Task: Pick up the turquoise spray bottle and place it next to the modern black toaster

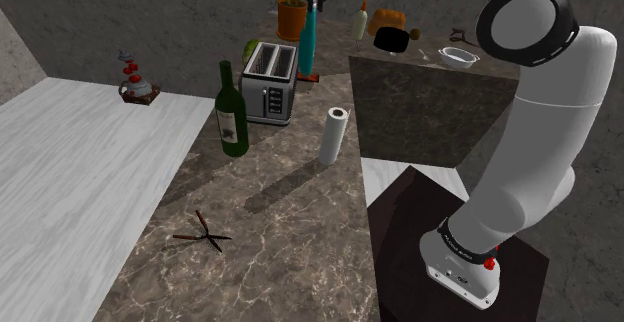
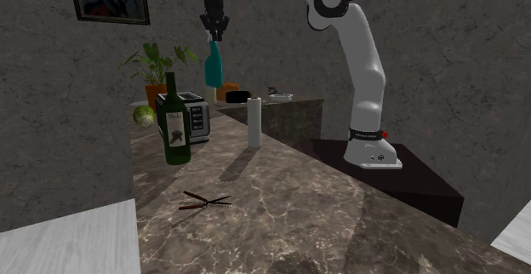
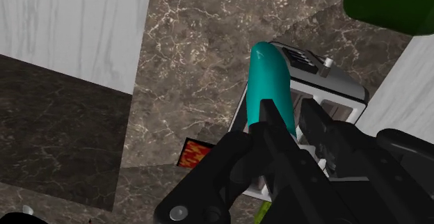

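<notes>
Spray bottle [image 3: 271, 83] in claw [image 3: 286, 122] overlaps toaster [image 3: 342, 90] in wrist view.

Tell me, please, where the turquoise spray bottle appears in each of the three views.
Shoulder view: turquoise spray bottle at top centre, just right of the toaster.
Second exterior view: bottle upper left of centre, hanging from the gripper, above the toaster.
Wrist view: bottle clasped by the gripper, with the toaster behind it.
Shared landmark: the toaster.
</notes>
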